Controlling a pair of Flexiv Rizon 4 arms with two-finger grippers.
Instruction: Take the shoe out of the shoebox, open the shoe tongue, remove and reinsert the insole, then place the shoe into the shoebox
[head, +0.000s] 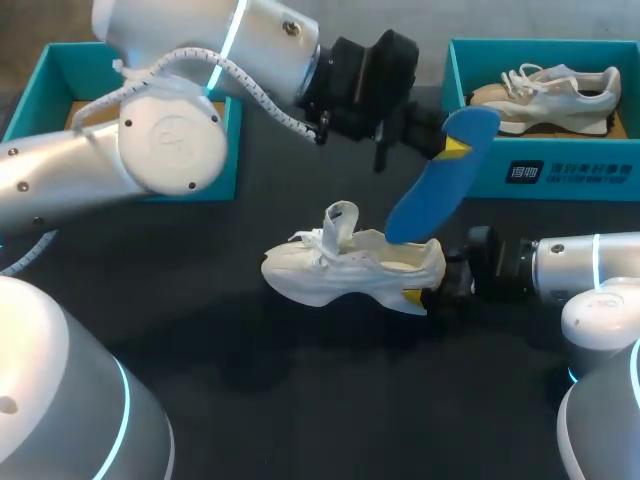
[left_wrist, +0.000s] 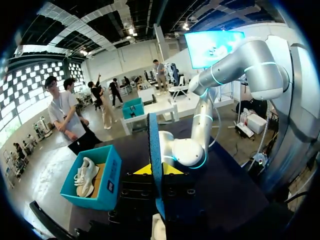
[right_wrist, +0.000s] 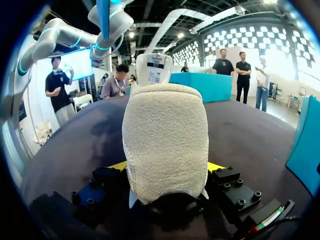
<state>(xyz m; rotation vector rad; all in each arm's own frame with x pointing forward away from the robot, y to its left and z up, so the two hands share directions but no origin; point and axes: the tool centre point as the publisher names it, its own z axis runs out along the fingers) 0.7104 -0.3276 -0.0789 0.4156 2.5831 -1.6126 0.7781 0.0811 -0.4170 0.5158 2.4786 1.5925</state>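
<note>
The left tool (head: 452, 148) grips the blue insole (head: 425, 195) by its upper end, its lower end in the air above the white shoe (head: 340, 268). The right tool (head: 418, 296) clamps the shoe's heel, sole down on the black bench (head: 250, 400).

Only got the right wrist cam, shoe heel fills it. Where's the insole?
Observer: The left gripper is shut on the blue insole, holding it slanted above the shoe, lower end in the air.
Operator: Right box free?
Observer: No, the right shoebox holds a second shoe.
Operator: Other box?
Observer: The left shoebox is mostly hidden under the left arm; I can't tell what's in it.
</note>
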